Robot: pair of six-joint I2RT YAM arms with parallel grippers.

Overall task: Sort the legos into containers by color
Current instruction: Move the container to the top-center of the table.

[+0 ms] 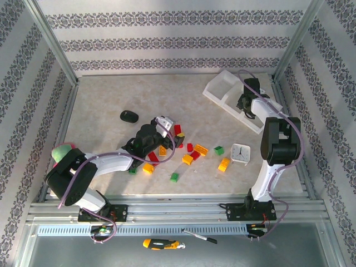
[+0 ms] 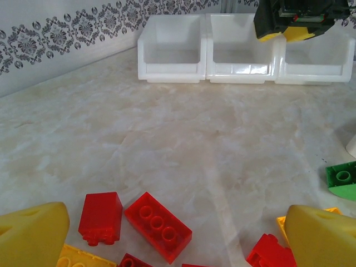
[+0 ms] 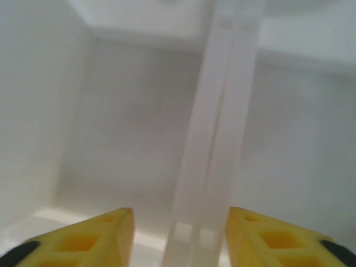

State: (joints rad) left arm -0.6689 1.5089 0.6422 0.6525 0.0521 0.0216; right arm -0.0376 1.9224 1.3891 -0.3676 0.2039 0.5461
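At the middle of the marble-patterned table (image 1: 105,100), the legos (image 1: 189,154) are scattered in a loose cluster of red, yellow-orange and green bricks. They are well apart from the white three-compartment tray (image 1: 218,83), which is set askew at the far right corner. In the left wrist view a long red brick (image 2: 158,226) is seen lying flat with a shorter red brick (image 2: 101,217) just beside it, and a green brick (image 2: 344,178) is found off to the right. The left gripper (image 2: 177,233) is held over the far side of this cluster, its yellow fingers spread wide with nothing grasped between them. The right gripper (image 3: 179,233) is poised over the tray, with its fingers parted and placed either side of a dividing wall (image 3: 214,128) between two compartments; no brick is seen between them. A black oval object (image 1: 129,116) is placed left of the cluster, a small white clock (image 1: 241,152) lies to its right, and a pink-and-green plush toy (image 1: 62,150) is partly hidden behind the left arm. A yellow-and-black utility knife (image 1: 161,243) is laid in front of the arm bases.
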